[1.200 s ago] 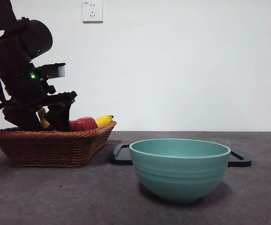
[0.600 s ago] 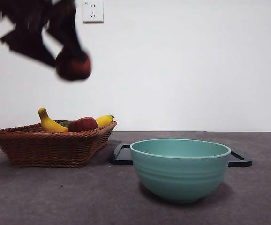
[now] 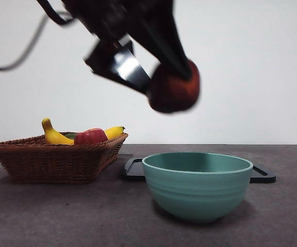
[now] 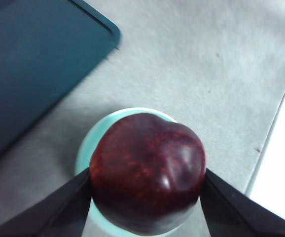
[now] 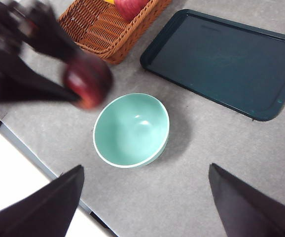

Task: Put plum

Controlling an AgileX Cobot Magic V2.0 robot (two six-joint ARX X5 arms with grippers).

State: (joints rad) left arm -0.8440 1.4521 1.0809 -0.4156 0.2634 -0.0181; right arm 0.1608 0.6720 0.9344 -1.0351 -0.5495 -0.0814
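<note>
Setting: staged lab tabletop. Evidence: bare white wall [image 3: 251,67]; grey table [image 3: 61,216]; wicker fruit basket [image 3: 56,159] at 9 o'clock; dark tray [image 5: 226,61] behind teal bowl [image 3: 197,185].

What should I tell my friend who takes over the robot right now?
Left gripper: shut on the plum, in the air above the teal bowl.
Right gripper: open, holding nothing, waiting high over the table.
Done: plum picked up, now clear of the wicker basket.
Left: lower the plum, probably into the bowl, and let go.
</note>
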